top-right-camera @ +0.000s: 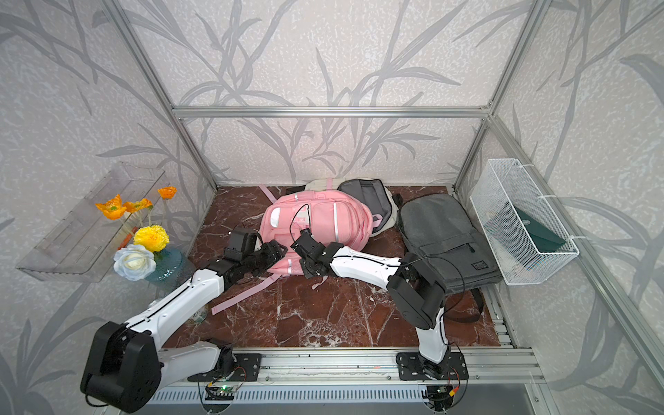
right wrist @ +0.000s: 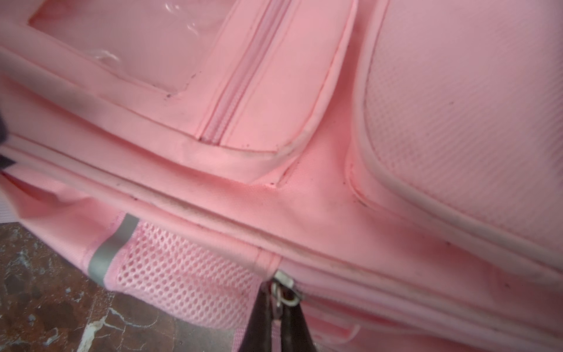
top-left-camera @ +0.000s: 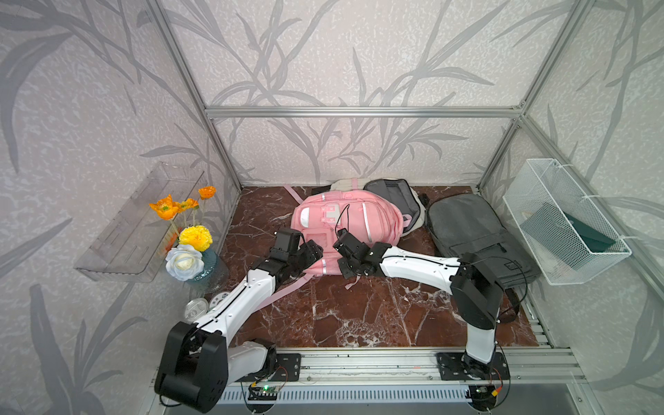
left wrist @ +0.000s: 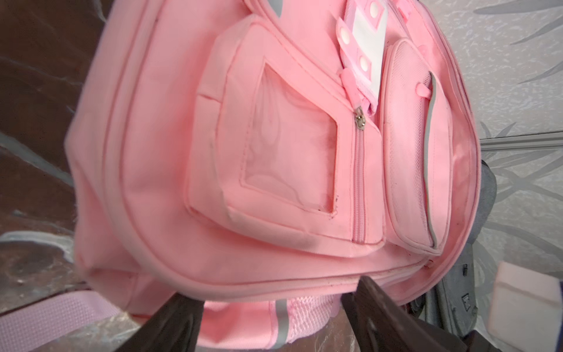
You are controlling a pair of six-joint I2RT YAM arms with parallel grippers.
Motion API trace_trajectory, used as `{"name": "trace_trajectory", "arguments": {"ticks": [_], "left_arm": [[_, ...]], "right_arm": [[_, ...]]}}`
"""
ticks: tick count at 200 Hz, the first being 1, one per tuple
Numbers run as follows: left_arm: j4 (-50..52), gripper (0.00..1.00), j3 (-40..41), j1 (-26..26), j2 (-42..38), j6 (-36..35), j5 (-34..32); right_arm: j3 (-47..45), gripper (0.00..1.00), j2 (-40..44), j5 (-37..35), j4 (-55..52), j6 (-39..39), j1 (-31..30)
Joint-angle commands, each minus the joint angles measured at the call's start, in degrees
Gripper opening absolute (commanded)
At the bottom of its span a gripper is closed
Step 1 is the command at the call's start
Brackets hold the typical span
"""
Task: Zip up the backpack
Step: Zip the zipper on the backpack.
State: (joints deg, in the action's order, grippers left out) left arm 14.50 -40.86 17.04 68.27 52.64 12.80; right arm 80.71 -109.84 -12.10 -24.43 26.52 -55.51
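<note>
Right wrist view: right end effector [right wrist: 275,307] pinches zipper pull [right wrist: 285,292] (mostly hidden); left end effector [left wrist: 275,289] spread.

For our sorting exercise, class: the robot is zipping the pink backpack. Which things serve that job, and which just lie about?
Job: pink backpack, zipper pull, right gripper shut on it, left gripper open.
Lying about: grey backpack, beige bag, flower vase, wire basket, clear tray.

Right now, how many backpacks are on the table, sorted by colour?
Pink backpack: 1
Dark grey backpack: 1
Cream backpack, lying open behind the pink one: 1
Total: 3
</note>
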Motion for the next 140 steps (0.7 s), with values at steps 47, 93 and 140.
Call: {"name": "trace_trajectory", "arguments": {"ticks": [47,93,140], "left_arm": [[-10.3,0.76,3.8,1.5,-2.0,10.4,3.1],[-13.3,0.64,2.5,3.1,4.7,10.3,3.6],[-13.2,0.16,1.2,3.0,8.0,8.3,0.1]], "right_arm": [[2.1,0.00,0.6,4.3,8.0,0.4,-2.7],[1.8,0.00,1.0,4.6,8.1,0.0,-2.7],[0.7,0.00,1.8,5.0,8.0,-1.4,-2.7]]}}
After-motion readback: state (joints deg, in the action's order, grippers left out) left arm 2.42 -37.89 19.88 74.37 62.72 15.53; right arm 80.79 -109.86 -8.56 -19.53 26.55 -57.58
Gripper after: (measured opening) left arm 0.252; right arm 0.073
